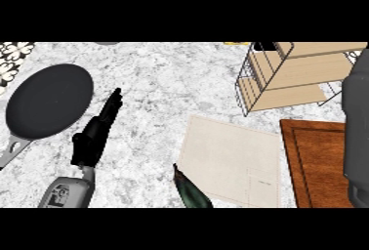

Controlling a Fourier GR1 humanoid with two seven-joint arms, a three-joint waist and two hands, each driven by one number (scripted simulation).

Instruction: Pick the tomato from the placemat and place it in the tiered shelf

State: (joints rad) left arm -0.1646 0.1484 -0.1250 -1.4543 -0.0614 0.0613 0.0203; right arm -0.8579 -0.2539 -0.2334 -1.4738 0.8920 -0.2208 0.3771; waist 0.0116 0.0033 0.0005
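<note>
**No tomato on the mat, right arm up by the shelf**

Nowhere in view: the tomato. Nothing red on the beige placemat (231, 158), nothing red on the visible boards of the tiered shelf (292, 73), nothing on the marble counter (166, 78) between them. Probably carried high in the right hand, but cannot tell from here.

Along the view's right edge, only a grey right forearm (356, 132), reaching up past the wooden cutting board (317, 166) toward the shelf's near corner. No right hand shown at all, so nothing to say of its fingers. Likely held that high to clear the shelf's wire frame before lowering onto a tier.

At the left, the left hand (95, 134) over bare counter, fingers straight and released, grasping nothing. Looks parked well apart from mat and shelf, out of the other arm's way, just beside the dark frying pan (49, 101) without touching it.

At the lower edge, a dark green pointed thing (190, 191) just beside the mat's near corner; unclear what
</note>
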